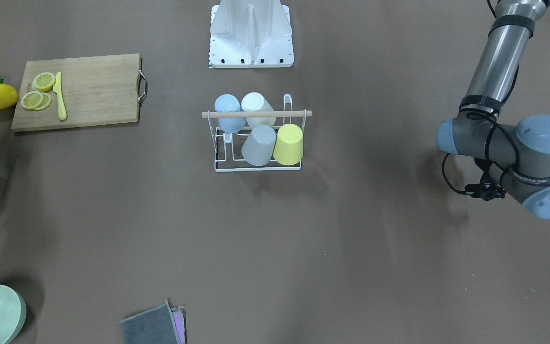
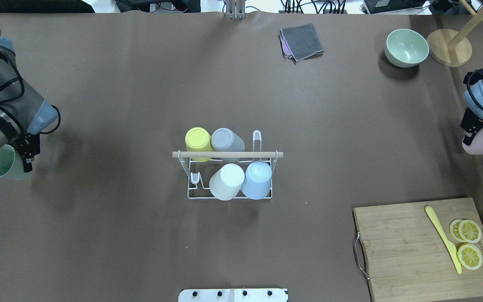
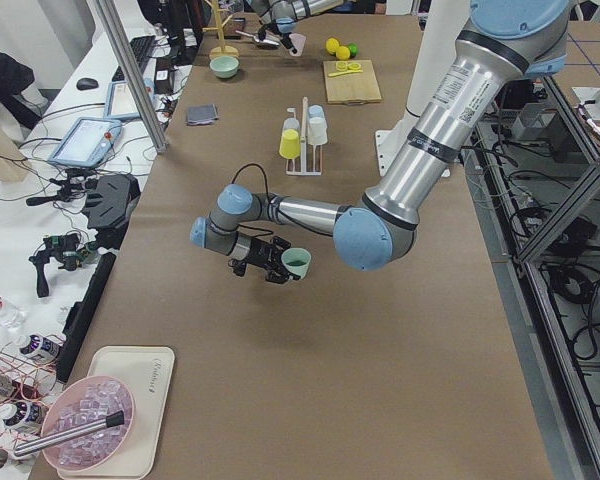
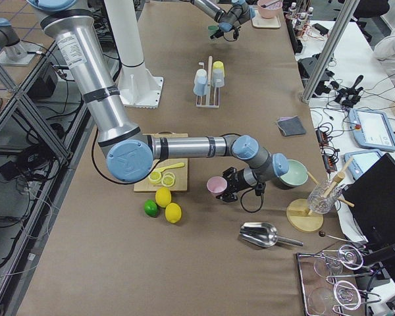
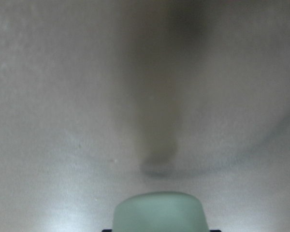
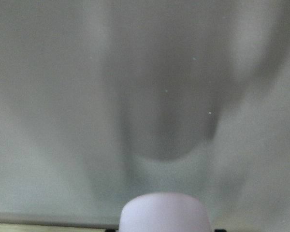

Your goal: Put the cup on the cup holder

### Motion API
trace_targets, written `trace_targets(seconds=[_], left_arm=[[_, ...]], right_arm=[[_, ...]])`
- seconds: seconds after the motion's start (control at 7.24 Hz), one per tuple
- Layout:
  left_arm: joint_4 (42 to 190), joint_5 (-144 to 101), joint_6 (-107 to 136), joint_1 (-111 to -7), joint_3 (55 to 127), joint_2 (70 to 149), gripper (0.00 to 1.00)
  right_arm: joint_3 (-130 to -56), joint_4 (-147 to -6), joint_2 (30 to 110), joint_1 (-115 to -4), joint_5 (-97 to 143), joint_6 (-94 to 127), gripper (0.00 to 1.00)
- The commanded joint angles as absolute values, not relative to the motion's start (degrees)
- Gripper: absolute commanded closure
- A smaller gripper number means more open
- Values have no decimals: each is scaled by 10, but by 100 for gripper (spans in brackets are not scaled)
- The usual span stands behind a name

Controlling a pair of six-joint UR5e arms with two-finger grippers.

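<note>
Rack: the cup holder (image 2: pixel 229 195) stands at the middle of the table (image 2: pixel 99 235). Its wooden rod (image 2: pixel 227 154) lies level and runs side to side across the robot's front.
On the rack: a yellow cup (image 2: pixel 198 142), grey cup (image 2: pixel 227 139), white cup (image 2: pixel 226 181) and blue cup (image 2: pixel 257 180), all mouth down on pegs.
Left arm: the left gripper (image 3: pixel 278 262) has its fingers closed on the base end of a mint green cup (image 3: pixel 297 263). It holds the cup above the table near the table's left end, well apart from the rack.
Green cup direction: long axis roughly upright. The mouth faces up.
Right arm: the right gripper (image 4: pixel 229 185) has its fingers closed on the base end of a pink cup (image 4: pixel 216 185), above the table near its right end.
Pink cup direction: long axis roughly upright. The mouth faces up.
Wrist views: blurred, with only each cup's base at the bottom edge.
Nearby: a cutting board (image 2: pixel 413 251) with lemon slices (image 2: pixel 469 230) and a yellow knife (image 2: pixel 442 237).
</note>
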State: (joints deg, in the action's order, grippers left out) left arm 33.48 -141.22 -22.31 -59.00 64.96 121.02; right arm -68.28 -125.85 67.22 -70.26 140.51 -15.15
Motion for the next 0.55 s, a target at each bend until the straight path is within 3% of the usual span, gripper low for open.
trace_targets(seconds=[0.0, 0.41], left_arm=[[323, -1364, -229, -613, 707, 1209, 100], [350, -1287, -224, -636, 817, 1206, 100]], right_arm=[[-686, -1259, 672, -722, 1451, -195, 51], [-704, -1259, 675, -717, 1547, -221, 51]])
